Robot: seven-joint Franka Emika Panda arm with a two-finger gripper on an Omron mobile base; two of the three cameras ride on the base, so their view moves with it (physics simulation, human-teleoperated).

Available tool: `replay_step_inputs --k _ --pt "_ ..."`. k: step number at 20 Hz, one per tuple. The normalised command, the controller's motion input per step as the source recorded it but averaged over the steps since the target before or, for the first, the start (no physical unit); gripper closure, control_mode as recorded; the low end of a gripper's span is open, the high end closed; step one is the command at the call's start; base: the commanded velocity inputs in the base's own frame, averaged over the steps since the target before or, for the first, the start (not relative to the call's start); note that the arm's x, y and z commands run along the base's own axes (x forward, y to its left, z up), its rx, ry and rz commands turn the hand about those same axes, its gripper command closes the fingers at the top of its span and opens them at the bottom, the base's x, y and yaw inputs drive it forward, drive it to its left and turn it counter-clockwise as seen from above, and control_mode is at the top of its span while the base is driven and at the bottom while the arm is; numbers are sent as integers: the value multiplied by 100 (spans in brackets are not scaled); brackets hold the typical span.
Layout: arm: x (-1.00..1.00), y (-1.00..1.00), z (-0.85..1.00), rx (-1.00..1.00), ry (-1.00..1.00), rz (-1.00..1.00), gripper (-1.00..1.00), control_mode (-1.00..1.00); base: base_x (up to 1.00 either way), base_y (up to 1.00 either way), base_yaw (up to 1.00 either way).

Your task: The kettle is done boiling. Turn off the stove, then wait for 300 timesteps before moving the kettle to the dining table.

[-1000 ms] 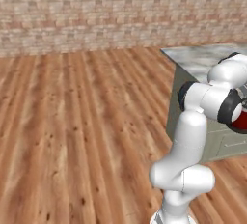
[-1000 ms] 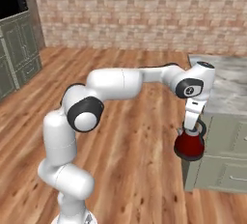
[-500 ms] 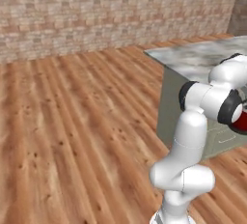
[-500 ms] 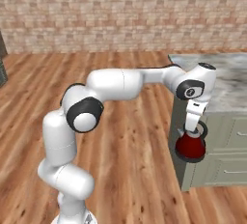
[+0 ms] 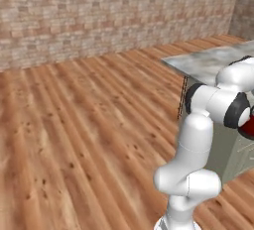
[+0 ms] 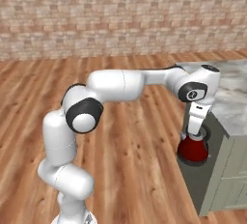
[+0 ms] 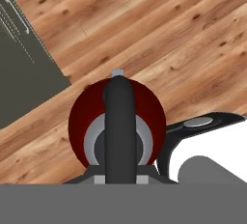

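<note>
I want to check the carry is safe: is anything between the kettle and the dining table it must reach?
The kettle hangs from the shut gripper over the wood floor, close beside a grey cabinet under a marbled top. No dining table appears, so the path to it cannot be judged.

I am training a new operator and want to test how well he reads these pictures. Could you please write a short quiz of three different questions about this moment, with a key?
1. True or false: the red kettle rests on the marbled counter.
2. What lies directly below the kettle in the hand view? A) wooden floor B) stove C) sink
3. Fill in: the fingers are shut on the kettle's ____.

Key:
1. False; it hangs in the air beside the grey cabinet.
2. A
3. handle
</note>
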Motion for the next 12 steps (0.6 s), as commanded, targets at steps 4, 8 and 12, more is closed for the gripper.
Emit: replay_step_inputs --k 4,8,12 --pt "0 0 0 0 0 0 100 100 71 56 -14" --pt "0 0 0 0 0 0 100 100 71 56 -13" --pt "0 0 0 0 0 0 100 100 74 54 -12"
